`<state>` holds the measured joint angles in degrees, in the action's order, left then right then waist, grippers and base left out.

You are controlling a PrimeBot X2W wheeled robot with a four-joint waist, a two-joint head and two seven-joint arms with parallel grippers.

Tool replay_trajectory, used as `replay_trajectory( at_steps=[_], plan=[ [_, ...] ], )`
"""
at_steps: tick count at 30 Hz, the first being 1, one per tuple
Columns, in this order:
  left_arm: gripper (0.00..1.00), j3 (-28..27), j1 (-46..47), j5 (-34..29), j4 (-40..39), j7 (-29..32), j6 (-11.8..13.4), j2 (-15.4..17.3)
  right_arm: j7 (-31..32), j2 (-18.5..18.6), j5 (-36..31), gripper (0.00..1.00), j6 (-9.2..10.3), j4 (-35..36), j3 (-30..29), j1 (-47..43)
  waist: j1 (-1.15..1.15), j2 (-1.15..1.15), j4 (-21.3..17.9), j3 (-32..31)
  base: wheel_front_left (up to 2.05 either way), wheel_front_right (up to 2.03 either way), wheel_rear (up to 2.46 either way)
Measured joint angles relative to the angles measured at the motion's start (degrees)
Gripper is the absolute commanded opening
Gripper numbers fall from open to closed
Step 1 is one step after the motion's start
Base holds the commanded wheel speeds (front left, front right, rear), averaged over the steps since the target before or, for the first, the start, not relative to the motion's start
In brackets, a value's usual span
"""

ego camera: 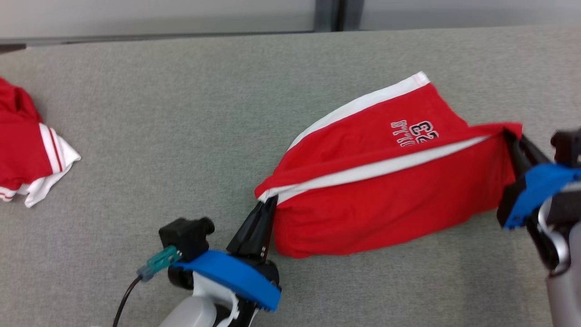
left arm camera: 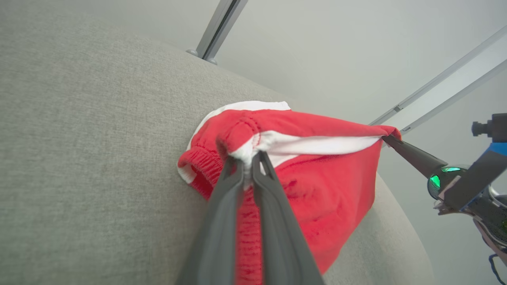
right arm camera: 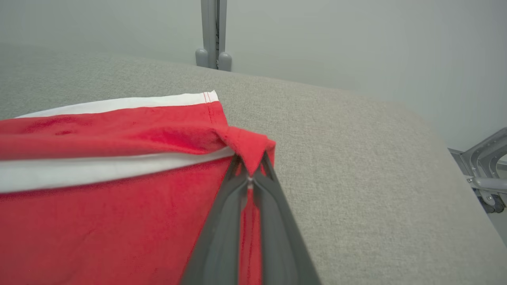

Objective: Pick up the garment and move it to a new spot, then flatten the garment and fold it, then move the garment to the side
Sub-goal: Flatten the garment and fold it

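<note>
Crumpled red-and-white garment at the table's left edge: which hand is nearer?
Left. The left hand grips the shorts' left end, nearer the crumpled garment; the right hand grips their right end, farther off.

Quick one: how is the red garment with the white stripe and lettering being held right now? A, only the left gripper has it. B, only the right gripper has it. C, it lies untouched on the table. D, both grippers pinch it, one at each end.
D: the left gripper is shut on one corner of the red garment and the right gripper is shut on the opposite corner, so the cloth is stretched between them.
</note>
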<state>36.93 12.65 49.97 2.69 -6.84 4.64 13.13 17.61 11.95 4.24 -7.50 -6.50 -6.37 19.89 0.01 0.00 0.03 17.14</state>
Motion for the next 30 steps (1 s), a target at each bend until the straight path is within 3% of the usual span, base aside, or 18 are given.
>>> replay_trajectory(
  at_steps=[9, 14, 15, 17, 18, 19, 20, 26, 30],
  plan=[
    [0.00, 0.26, 7.75, 1.99, 7.55, 2.02, -0.87, -5.73, 3.55, 5.45, 2.52, 0.00, 0.00, -12.99, 6.00, 15.24, 0.00, 0.00, 4.43, 4.26, 0.00, 0.00, 0.00],
    [0.00, -0.49, 10.62, 3.16, 12.01, 1.71, -0.81, -7.70, 3.75, 6.09, 3.34, 0.00, 0.00, -20.14, 7.16, 20.72, 0.00, 0.00, 6.81, 6.00, 0.00, 0.00, 0.00],
    [0.00, -0.58, 11.05, 3.85, 12.67, 1.72, -0.83, -8.10, 3.41, 6.23, 3.20, 0.05, 0.00, -21.45, 7.22, 21.51, 0.00, 0.00, 7.19, 6.18, 0.00, 0.00, 0.00],
    [0.00, -0.58, 12.08, 4.14, 13.95, 1.69, -0.87, -8.59, 2.55, 6.26, 2.78, 0.39, 0.00, -24.06, 7.26, 22.97, 0.00, 0.00, 7.72, 6.40, 0.00, 0.00, 0.00],
    [0.25, -0.63, 12.55, 4.61, 14.48, 1.69, -0.80, -8.83, 1.98, 6.23, 2.58, 1.00, 0.00, -25.19, 7.19, 23.56, 0.00, 0.00, 7.87, 6.45, 0.00, 0.00, 0.00],
    [0.70, -0.33, 13.01, 4.71, 15.16, 1.81, -0.82, -8.96, 0.92, 6.14, 2.24, 1.00, -0.01, -26.21, 7.02, 24.06, 0.01, 0.00, 7.95, 6.46, 0.00, 0.00, 0.00],
    [1.00, 0.16, 13.44, 4.52, 15.58, 1.89, -0.88, -9.06, -0.45, 6.05, 1.71, 1.00, 0.00, -27.03, 6.68, 24.49, 0.00, 0.00, 7.98, 6.44, 0.00, 0.00, 0.00],
    [1.00, 1.54, 14.41, 3.50, 16.12, 1.59, -1.16, -9.27, -6.71, 4.70, 0.34, 1.00, 0.00, -31.67, 5.84, 25.85, 0.00, 0.00, 7.40, 5.73, 0.00, 0.00, 0.00],
    [1.00, 2.50, 13.43, 1.60, 14.15, 1.10, -1.12, -6.50, -9.23, 4.77, 0.45, 1.00, 0.01, -34.23, 6.23, 26.52, 0.00, 0.00, 6.69, 4.48, 0.00, 0.00, 0.00]
  ],
)
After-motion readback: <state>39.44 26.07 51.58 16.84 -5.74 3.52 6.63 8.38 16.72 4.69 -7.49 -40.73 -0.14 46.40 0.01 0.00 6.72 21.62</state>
